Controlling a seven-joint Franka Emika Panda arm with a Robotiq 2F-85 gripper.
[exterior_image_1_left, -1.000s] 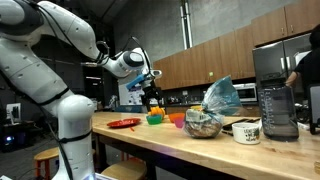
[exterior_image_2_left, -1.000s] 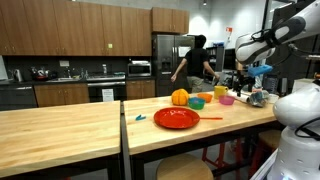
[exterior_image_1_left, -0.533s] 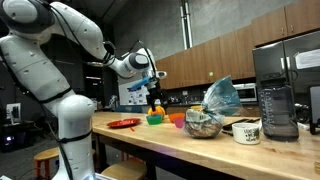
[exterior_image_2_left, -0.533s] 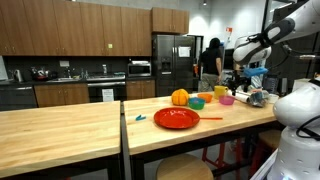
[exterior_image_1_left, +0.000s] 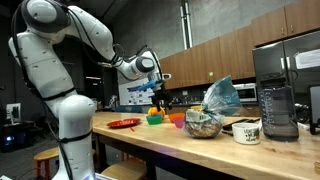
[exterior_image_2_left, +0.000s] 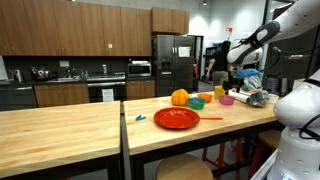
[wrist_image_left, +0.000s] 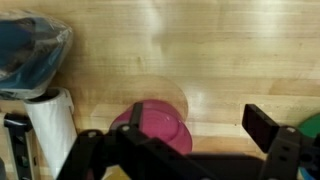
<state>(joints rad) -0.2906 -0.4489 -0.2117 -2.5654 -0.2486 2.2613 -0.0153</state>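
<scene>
My gripper (wrist_image_left: 198, 118) is open and empty, hanging above the wooden counter. In the wrist view a pink bowl (wrist_image_left: 155, 125) lies on the wood below, beside the left finger, partly hidden by the gripper body. In both exterior views the gripper (exterior_image_1_left: 160, 97) (exterior_image_2_left: 236, 74) hovers over a group of coloured bowls: a green bowl (exterior_image_1_left: 155, 118) and an orange bowl (exterior_image_1_left: 177, 118), and a pink bowl (exterior_image_2_left: 228, 100) beside a yellow cup (exterior_image_2_left: 219, 92).
A red plate (exterior_image_2_left: 176, 118) and an orange round fruit (exterior_image_2_left: 180, 97) sit on the counter. A blue plastic bag (exterior_image_1_left: 222, 96), a white mug (exterior_image_1_left: 246, 131) and a dark container stand further along. A person (exterior_image_2_left: 213, 65) stands by the fridge.
The arm has swung sideways along the counter, bringing the gripper over the bowls. The person in the background has walked to the right.
</scene>
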